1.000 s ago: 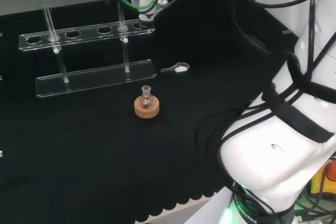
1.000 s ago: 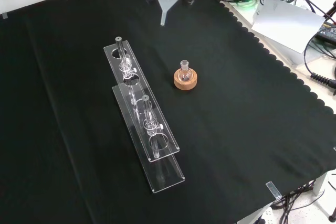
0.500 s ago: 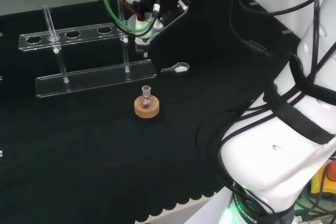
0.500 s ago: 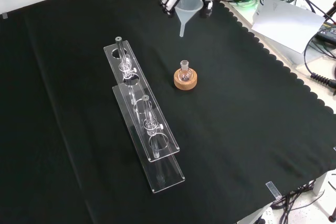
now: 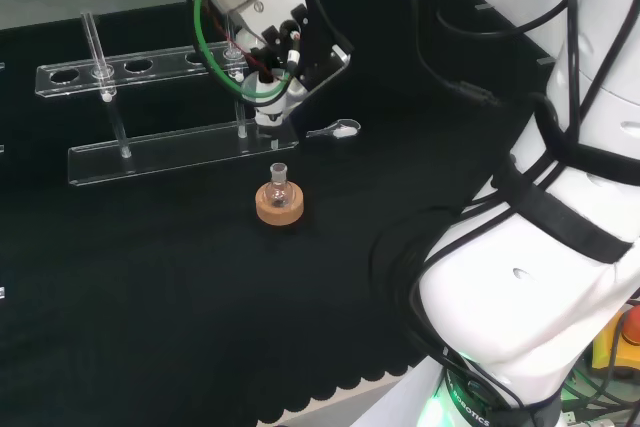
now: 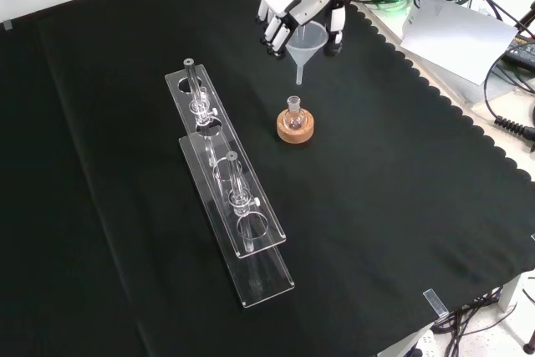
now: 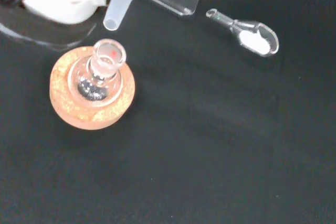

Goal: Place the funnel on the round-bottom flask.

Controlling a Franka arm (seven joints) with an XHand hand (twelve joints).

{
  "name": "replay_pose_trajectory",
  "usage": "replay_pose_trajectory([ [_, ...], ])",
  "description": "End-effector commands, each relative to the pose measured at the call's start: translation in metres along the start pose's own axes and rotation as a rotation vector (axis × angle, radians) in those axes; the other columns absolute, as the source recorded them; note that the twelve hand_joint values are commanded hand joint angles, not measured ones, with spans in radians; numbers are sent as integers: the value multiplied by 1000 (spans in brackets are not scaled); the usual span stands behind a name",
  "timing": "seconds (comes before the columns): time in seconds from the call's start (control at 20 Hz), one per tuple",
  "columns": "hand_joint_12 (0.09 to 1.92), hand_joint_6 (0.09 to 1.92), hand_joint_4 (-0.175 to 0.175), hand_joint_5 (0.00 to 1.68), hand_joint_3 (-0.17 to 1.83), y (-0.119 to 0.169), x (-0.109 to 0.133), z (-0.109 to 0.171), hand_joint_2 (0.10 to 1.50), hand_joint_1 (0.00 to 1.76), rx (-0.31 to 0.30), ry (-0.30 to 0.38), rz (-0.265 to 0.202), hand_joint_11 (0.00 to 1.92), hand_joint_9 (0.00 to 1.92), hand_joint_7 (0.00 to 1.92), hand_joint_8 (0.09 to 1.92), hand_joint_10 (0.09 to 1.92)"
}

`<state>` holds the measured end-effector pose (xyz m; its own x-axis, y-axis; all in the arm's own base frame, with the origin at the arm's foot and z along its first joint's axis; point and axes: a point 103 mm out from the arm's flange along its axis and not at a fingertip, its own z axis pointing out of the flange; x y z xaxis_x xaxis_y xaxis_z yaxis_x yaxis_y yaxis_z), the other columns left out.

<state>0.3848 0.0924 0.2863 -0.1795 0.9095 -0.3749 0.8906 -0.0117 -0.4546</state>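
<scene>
A small clear round-bottom flask (image 6: pixel 293 111) stands upright on a cork ring (image 6: pixel 296 129) in the middle of the cloth, also seen as flask (image 5: pixel 279 183) and flask (image 7: pixel 102 72). The hand (image 6: pixel 288 2) is shut on a clear plastic funnel (image 6: pixel 307 43), fingers curled round its cone. The funnel's stem points down and its tip (image 7: pixel 112 23) hangs just above and slightly beside the flask's open neck, not touching it. In the head view the hand (image 5: pixel 270 22) holds the funnel (image 5: pixel 268 107) over the flask.
A clear two-tier tube rack (image 6: pixel 226 183) with two tubes stands left of the flask in the front view. A small clear scoop with white powder (image 7: pixel 248 30) lies on the cloth near the flask, scoop (image 5: pixel 336 130). The cloth's scalloped edge (image 6: pixel 435 94) runs at the front view's right.
The hand has carried the funnel from the cloth's far edge down toward the flask, so the stem now hangs just over the neck. Flask, rack and scoop have not moved.
</scene>
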Motion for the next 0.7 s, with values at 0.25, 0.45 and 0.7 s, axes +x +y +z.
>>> replay_pose_trajectory([
  [0.25,988,810,-47,848,707,9,3,19,716,997,9,9,-5,952,1251,743,720,335],
  [0.45,988,810,-50,841,709,17,5,23,716,997,29,8,-9,952,1251,740,720,335],
  [0.7,987,813,-52,835,712,22,6,25,716,995,22,8,-14,952,1249,737,722,337],
])
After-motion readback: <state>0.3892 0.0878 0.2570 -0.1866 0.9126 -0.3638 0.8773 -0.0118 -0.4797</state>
